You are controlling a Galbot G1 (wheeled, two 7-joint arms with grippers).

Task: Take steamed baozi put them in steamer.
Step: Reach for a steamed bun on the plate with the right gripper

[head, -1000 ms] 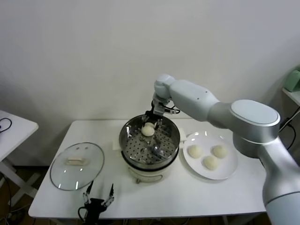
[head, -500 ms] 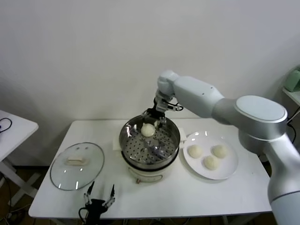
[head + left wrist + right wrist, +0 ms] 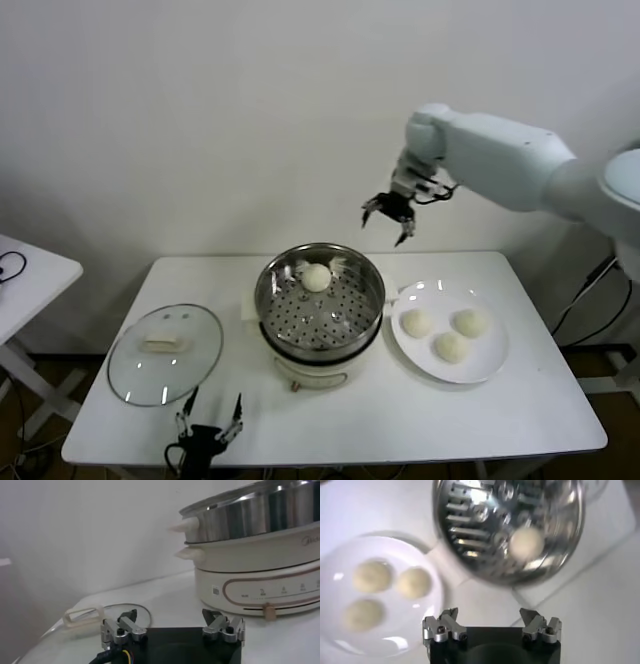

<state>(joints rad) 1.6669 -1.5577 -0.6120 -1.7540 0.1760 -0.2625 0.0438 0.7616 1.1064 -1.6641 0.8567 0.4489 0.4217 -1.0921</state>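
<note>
Steel steamer: one baozi inside, three on plate beside it.
Right tool: open, empty, high between steamer and plate.
Left tool: open, parked.
Next: grab a plate bun.

A plain white wall stands behind the white table; another white table sits beside it.
</note>
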